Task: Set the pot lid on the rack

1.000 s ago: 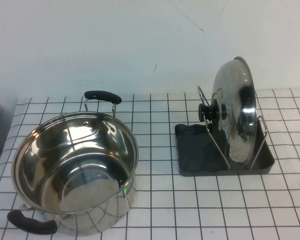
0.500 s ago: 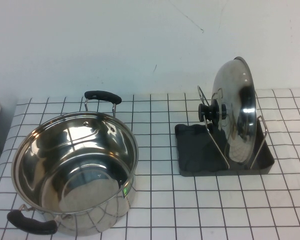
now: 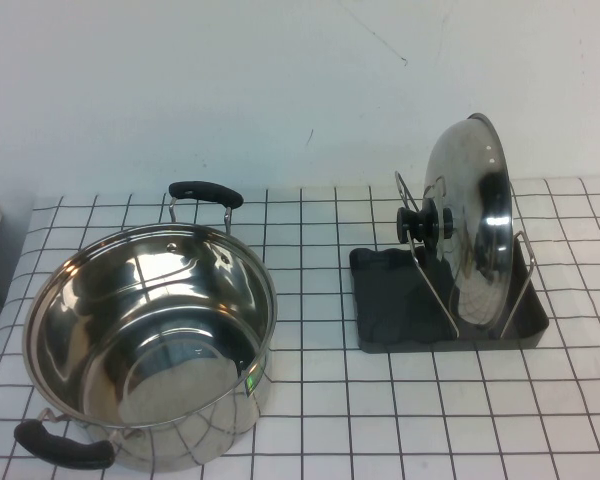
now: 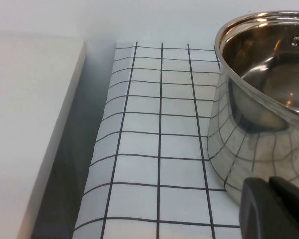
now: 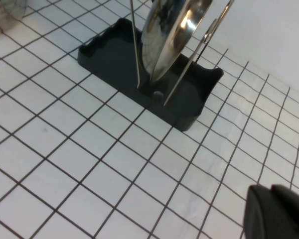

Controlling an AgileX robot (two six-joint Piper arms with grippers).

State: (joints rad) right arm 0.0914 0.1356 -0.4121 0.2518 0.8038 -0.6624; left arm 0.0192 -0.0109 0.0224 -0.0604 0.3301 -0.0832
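Note:
The shiny steel pot lid stands on edge in the dark grey rack, held between its silver wire loops, its black knob facing left. In the right wrist view the lid and the rack show ahead. My right gripper is shut and empty, apart from the rack, above the gridded table. My left gripper is shut and empty, close beside the steel pot's wall. Neither gripper shows in the high view.
A large steel pot with two black handles stands at the front left. A white ledge borders the table's left side. A white wall runs behind the table.

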